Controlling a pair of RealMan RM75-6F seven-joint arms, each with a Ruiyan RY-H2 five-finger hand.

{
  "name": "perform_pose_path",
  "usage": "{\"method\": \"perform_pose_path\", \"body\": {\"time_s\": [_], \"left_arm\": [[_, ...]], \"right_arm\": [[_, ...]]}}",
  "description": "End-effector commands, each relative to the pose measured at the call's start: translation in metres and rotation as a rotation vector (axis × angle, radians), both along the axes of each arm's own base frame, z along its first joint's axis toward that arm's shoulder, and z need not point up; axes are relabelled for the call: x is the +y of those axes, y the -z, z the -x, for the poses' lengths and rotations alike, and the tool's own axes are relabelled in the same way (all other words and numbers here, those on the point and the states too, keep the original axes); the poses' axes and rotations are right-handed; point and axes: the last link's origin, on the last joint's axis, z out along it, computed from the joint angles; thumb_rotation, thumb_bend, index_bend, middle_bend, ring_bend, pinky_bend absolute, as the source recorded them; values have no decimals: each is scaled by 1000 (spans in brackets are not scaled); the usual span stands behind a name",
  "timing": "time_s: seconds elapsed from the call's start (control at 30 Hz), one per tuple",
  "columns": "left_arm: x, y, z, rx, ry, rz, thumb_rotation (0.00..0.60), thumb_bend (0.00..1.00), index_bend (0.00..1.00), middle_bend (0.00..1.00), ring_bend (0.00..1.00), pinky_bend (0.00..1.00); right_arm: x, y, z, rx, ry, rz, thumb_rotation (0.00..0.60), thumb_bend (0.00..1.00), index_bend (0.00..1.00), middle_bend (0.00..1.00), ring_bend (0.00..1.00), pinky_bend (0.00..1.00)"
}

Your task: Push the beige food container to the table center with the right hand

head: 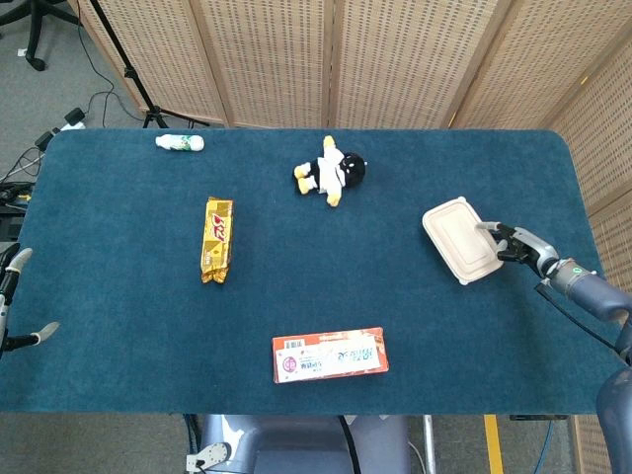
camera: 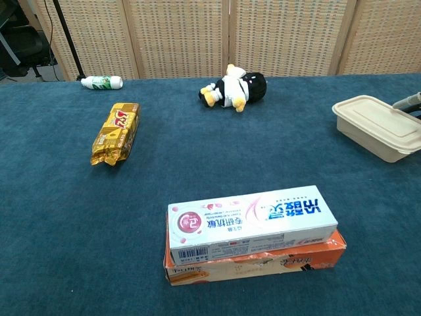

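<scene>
Wicker screens stand behind a blue-carpeted counter (head: 415,326) carrying a plush penguin (head: 331,172), a snack bar (head: 217,238), a small bottle (head: 181,143) and a stacked toothpaste box (head: 329,355). Toward the right edge sits the beige food container (head: 462,240), well apart from the middle, with the right hand (head: 517,244) at its right side, fingers (head: 491,229) spread and extended against its rim, gripping nothing. By my reading the push has barely begun and nearly the whole leftward travel remains, while the left hand (head: 12,296) waits at the left edge, fingers apart and holding nothing.
</scene>
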Motion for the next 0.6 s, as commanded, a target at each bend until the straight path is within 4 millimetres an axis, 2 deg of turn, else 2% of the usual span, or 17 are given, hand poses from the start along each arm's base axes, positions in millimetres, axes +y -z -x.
{"method": "perform_pose_path", "body": {"time_s": [0.03,0.43,0.6], "left_arm": [[0,0,0,0,-1,-1,600,0,0,0,0,0],[0,-1,2,-3,-10,0,600,0,0,0,0,0],[0,0,2,0,-9,3,600,0,0,0,0,0]], "right_arm": [[-3,7,-13,-29,-27,-24,600,981,122,13,0,0],[0,27,-54,-81,-95,-135,600,981,122,13,0,23],[9,40,-82,-136,-146,-172,600,981,122,13,0,23]]}}
